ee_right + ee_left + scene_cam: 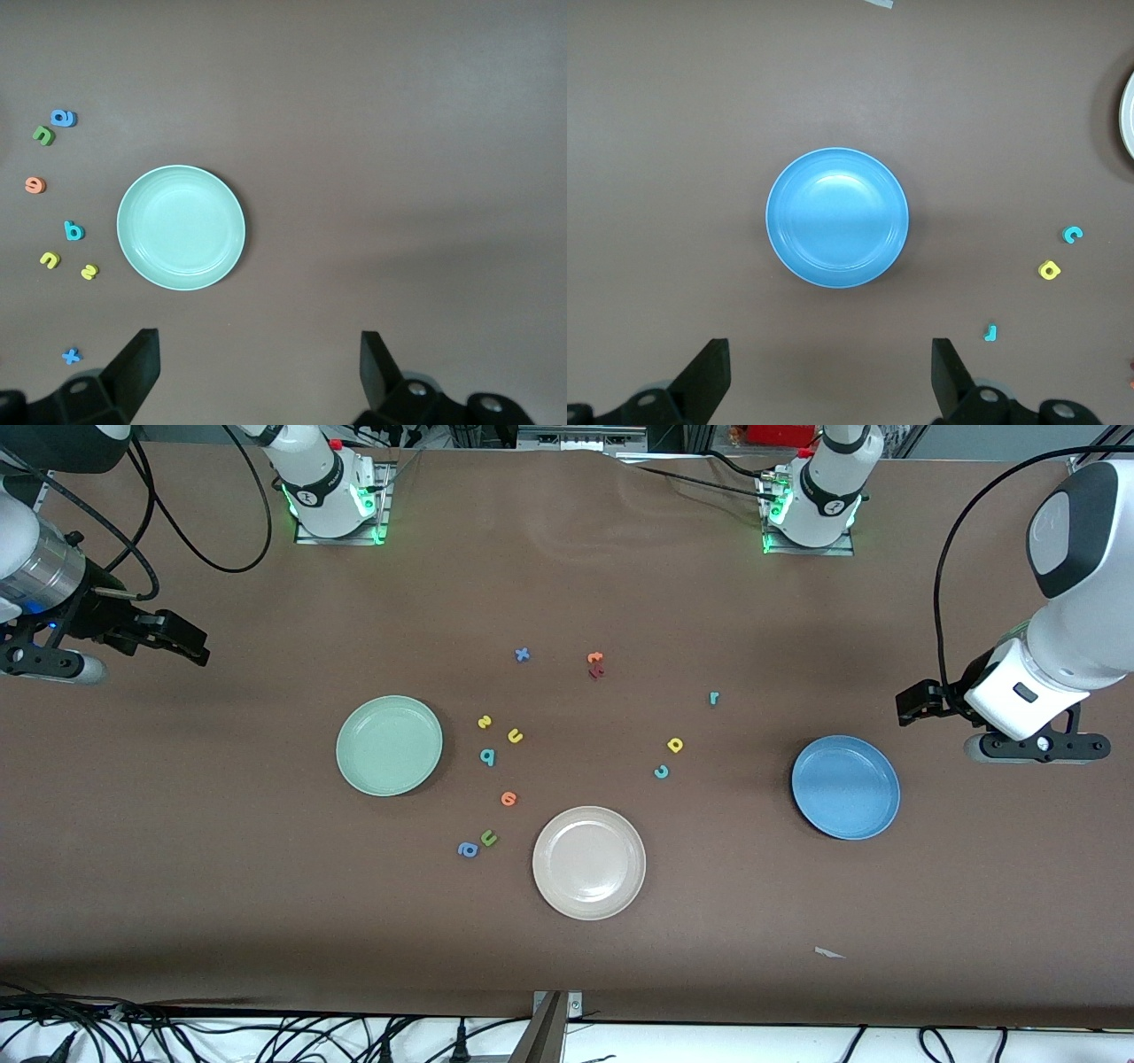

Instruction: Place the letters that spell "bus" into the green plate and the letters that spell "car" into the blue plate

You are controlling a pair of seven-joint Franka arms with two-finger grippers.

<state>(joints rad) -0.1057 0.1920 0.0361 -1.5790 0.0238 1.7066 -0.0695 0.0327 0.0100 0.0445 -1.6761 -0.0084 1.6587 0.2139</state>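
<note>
Brown worktop (266, 921), nothing on it held. Nearest the front edge: beige-white plate (589, 863), w/ blue "a" (468, 850) and olive-green "u" (488, 837) just beside it twd the right arm's end. Next the blue plate (846, 786), empty, nr the left arm's end, and orange letter (508, 799). Then green plate (389, 745), empty, twd the right arm's end; beside it teal "b" (487, 756), yellow "u" (515, 735), yellow "s" (485, 722), all flat on the worktop. Betw. mid-table and blue plate: teal "c" (661, 771), yellow "a" (675, 745), farther up teal "r" (714, 698). Farthest: orange and dark-red pair (596, 664) touching, blue "x" (523, 654). Left gripper (828, 372) up over the worktop's left-arm end, fingers spread wide, holding and touching nothing. Right gripper (257, 367) up over the right-arm end, likewise spread wide, empty. No brand or label legible; only writing is the letters.
</note>
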